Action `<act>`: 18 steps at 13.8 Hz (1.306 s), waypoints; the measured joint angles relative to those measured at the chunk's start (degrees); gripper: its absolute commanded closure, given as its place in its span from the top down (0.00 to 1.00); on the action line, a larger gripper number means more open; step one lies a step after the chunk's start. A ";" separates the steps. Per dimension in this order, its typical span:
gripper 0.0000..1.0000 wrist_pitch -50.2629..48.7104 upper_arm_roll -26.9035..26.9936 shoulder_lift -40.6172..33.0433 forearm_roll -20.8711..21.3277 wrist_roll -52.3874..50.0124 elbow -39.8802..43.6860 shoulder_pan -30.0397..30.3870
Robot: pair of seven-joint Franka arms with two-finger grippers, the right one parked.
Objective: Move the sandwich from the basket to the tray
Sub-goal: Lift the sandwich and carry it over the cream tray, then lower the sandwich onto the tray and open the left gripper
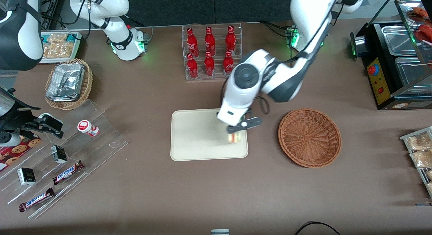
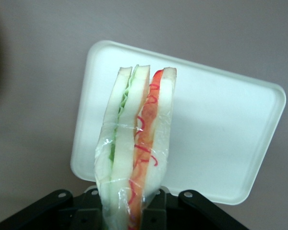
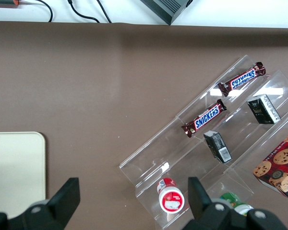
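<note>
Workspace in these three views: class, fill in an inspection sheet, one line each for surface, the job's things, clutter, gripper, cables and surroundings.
Surface: brown table, flat and matte.
Job's things: sandwich, wrapped in clear film, held over the tray; basket beside the tray, toward the working arm's end, with nothing in it.
Clutter: rack of red bottles, chocolate bars on a clear stepped stand, wicker basket of foil containers, snack packs.
Gripper: gripper above the tray's edge nearest the basket, shut on the sandwich.
Cables: black cable at the table edge nearest the front camera.
Surroundings: food warmer with metal pans toward the working arm's end.
</note>
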 measured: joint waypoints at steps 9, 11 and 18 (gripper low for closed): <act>0.10 6.97 0.33 19.06 6.23 0.31 11.04 -7.28; 0.28 7.12 0.56 21.29 6.36 0.31 12.96 -7.28; 1.00 7.10 0.89 22.03 7.86 0.28 15.22 -7.51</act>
